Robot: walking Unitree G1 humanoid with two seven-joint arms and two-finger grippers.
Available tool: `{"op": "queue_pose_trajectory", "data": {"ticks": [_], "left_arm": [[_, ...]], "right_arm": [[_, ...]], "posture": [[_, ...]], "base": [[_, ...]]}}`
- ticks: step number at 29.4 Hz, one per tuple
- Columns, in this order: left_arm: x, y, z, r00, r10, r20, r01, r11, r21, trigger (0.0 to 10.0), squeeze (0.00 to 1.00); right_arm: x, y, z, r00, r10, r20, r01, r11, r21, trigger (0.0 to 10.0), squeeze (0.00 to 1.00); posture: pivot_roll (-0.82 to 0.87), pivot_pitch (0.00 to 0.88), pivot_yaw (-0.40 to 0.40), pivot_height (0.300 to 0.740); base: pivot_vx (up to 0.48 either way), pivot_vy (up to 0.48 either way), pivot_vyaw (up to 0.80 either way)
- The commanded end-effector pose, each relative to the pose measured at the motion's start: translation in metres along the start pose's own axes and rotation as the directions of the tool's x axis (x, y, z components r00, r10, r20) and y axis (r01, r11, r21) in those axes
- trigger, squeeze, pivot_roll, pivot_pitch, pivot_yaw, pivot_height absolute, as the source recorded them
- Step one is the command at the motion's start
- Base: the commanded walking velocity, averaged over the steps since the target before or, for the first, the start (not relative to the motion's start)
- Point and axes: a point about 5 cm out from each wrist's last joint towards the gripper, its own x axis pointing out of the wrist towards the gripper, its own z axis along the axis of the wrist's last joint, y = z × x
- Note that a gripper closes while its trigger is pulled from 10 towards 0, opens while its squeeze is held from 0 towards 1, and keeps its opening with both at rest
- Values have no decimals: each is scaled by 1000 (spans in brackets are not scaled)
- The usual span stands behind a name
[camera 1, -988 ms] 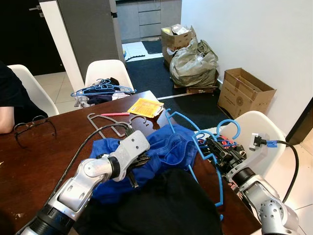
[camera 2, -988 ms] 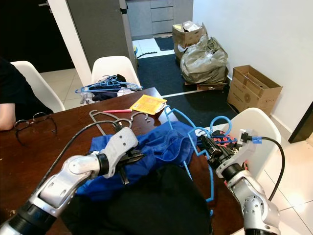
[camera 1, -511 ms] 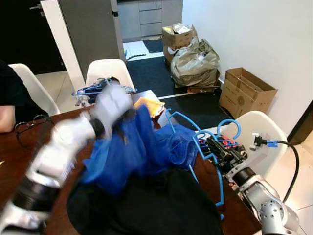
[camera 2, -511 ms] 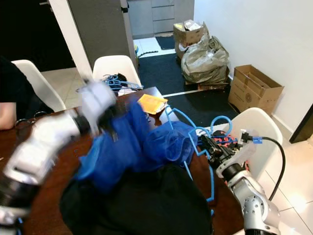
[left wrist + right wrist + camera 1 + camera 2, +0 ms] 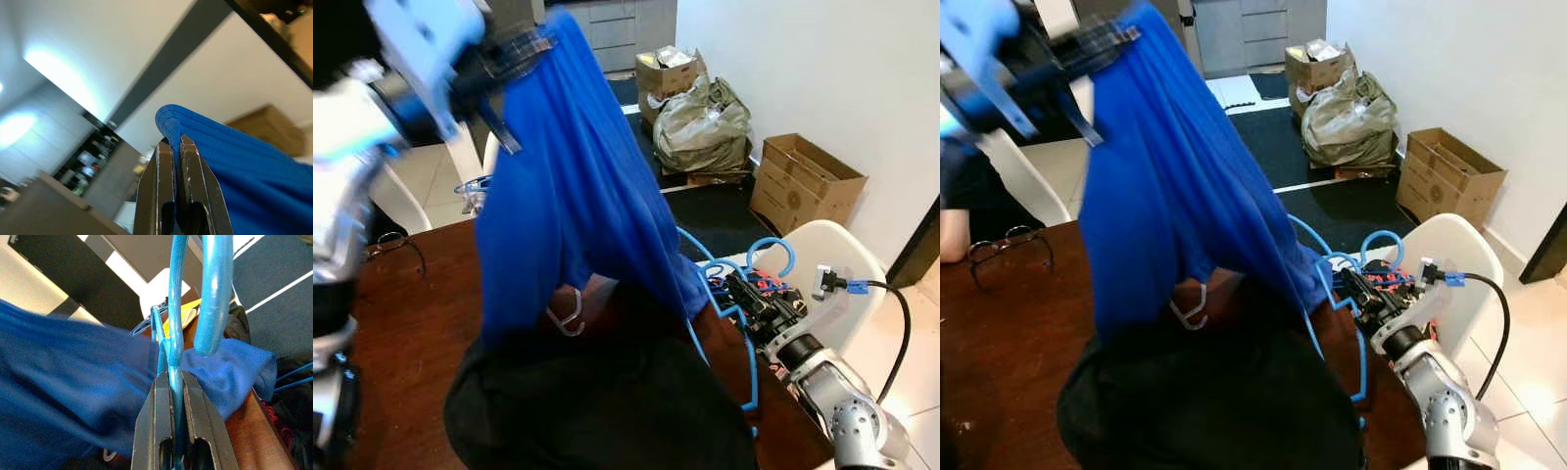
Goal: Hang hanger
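Left tool raised high over the brown surface, fingers pinched tight on a fold of blue shirt, which hangs down to the black cloth. Right tool low at the surface's right edge, clamped on the blue hanger, partly under the shirt.

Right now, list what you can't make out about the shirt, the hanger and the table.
- Blue shirt: the left gripper holds one edge up high; both eye views are blurred there, so collar or hem is unclear.
- Blue hanger, pinched by the right gripper: the shirt hides its far side, so whether it sits inside the shirt is unclear.
- Table: the hanging shirt and black garment cover much of its top.
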Motion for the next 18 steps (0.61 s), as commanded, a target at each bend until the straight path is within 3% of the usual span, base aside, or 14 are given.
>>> {"op": "queue_pose_trajectory", "data": {"ticks": [1,4,6,7,12,14,16,18], "left_arm": [[-4,9,4,1000,14,4,-14,1000,24,0,0],[-15,26,15,998,69,1,-69,997,34,0,0],[-32,28,18,999,48,-13,-49,998,-45,0,0],[-32,28,18,999,48,-13,-49,998,-45,0,0],[-57,7,15,999,-52,-4,50,974,-220,0,0],[-59,3,15,997,-83,0,81,967,-240,0,0],[-61,-17,15,977,-206,47,210,918,-336,0,0],[-61,-19,14,977,-207,51,211,914,-347,0,0]], "right_arm": [[3,2,0,1000,9,14,-9,1000,8,10000,0],[2,2,1,1000,9,17,-9,1000,12,10000,0],[1,2,1,1000,10,16,-10,1000,15,10000,0],[1,2,1,1000,10,16,-10,1000,15,10000,0],[3,0,1,1000,14,6,-14,1000,20,10000,0],[3,0,1,1000,15,6,-15,1000,20,10000,0],[5,-1,2,1000,12,17,-12,999,33,10000,0],[5,-1,2,1000,10,20,-11,999,36,10000,0]], "posture": [[-34,0,70,731],[-34,0,69,731],[-33,0,64,731],[-33,0,64,731],[-21,0,53,731],[-15,0,47,731],[-11,0,49,731],[-11,0,52,731]], "base": [[0,0,0],[0,0,0],[0,0,0],[0,0,0],[0,0,0],[0,0,0],[0,0,0],[0,0,0]]}}
